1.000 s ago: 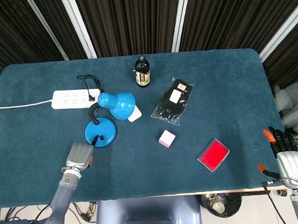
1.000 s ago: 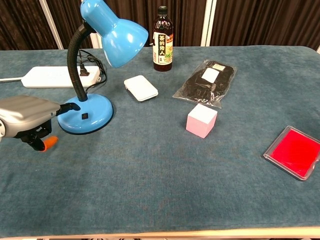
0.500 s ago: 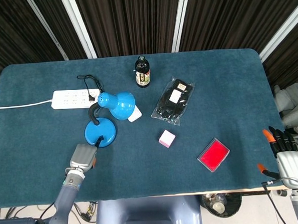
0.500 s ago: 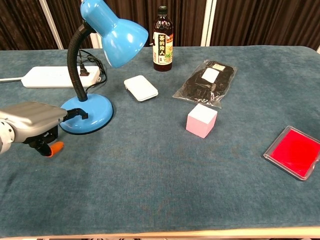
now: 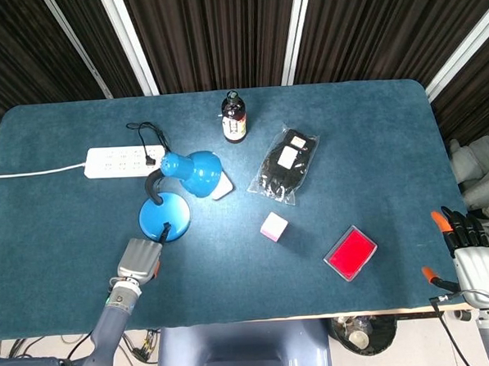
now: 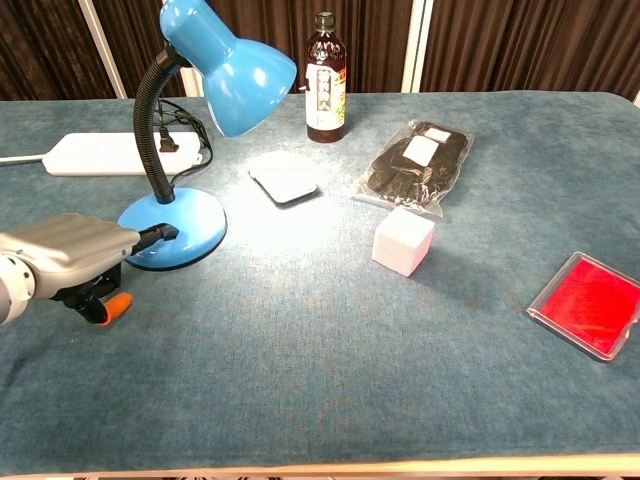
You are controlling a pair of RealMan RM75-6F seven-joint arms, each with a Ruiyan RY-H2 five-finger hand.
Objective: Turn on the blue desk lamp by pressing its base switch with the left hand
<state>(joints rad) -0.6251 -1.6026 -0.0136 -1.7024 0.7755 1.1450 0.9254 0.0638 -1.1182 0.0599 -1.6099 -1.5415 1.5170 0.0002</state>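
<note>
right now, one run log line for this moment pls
lamp: blue desk lamp lit, light on table | left hand: fingertip on lamp base | right hand: idle at table edge

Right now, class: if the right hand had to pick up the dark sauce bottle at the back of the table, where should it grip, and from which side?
Grip the bottle around its wide labelled body, coming level from its right. It stands upright, and its neck is narrow; the lamp shade crowds its left, while the right side looks free.

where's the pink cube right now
In the head view the pink cube sits near the table's middle, between the bagged black item and the red case.
</note>
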